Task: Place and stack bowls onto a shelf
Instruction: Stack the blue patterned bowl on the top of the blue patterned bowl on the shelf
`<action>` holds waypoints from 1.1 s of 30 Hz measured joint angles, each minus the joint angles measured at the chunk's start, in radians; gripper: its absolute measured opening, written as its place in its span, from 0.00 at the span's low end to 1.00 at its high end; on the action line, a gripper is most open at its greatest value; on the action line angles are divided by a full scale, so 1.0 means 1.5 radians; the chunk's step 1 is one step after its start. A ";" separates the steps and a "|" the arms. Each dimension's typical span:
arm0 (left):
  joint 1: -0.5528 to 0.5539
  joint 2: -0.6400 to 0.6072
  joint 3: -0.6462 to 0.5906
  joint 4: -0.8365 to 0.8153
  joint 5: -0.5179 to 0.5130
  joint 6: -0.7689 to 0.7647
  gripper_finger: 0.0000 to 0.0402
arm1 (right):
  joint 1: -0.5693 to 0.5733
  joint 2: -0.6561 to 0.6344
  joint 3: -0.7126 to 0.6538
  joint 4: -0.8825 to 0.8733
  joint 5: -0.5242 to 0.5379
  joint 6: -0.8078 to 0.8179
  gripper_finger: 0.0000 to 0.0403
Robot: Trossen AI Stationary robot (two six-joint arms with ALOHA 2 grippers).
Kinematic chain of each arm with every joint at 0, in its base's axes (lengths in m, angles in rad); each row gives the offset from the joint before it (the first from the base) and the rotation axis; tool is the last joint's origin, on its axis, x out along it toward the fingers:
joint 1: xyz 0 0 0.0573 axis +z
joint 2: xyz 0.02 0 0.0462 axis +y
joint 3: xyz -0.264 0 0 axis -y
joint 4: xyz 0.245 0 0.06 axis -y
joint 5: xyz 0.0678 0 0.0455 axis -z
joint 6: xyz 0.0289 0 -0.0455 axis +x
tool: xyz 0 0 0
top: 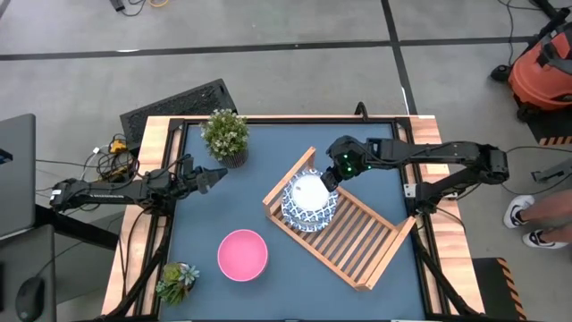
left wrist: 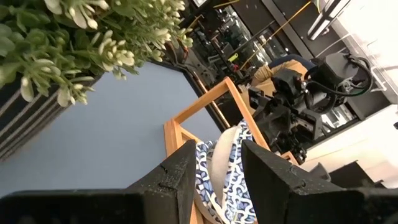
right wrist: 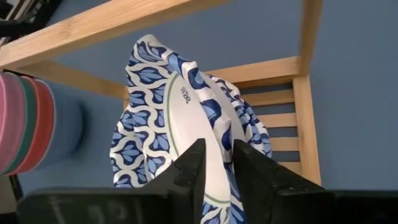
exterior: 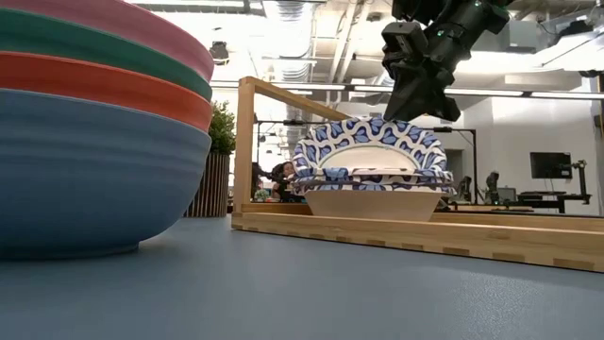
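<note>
Blue-and-white patterned bowls sit stacked at one end of the shelf, the upper one tipped on edge against the lower rather than nested flat. A separate stack of coloured bowls, pink on top, stands on the table well apart from the shelf.

I have the right gripper at the rim of the tilted bowl; its fingers straddle that rim with a narrow gap, part-way open, and I cannot tell whether they touch it or grip it.

In my judgement the step in hand is release. To do it well I would let the bowl settle fully into the one beneath before lifting, then withdraw straight up — any sideways drag could catch the rim and tip it over the low rail.

The left gripper waits near the potted plant, fingers apart, holding nothing.
</note>
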 joint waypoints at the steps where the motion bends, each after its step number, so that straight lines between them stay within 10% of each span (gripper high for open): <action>1: 0.000 0.000 0.000 0.000 -0.003 0.001 0.28 | 0.000 0.000 0.000 0.000 0.000 0.000 0.29; 33: 0.000 0.000 0.000 -0.021 -0.106 -0.112 0.28 | -0.007 -0.055 0.000 0.057 0.038 -0.253 0.33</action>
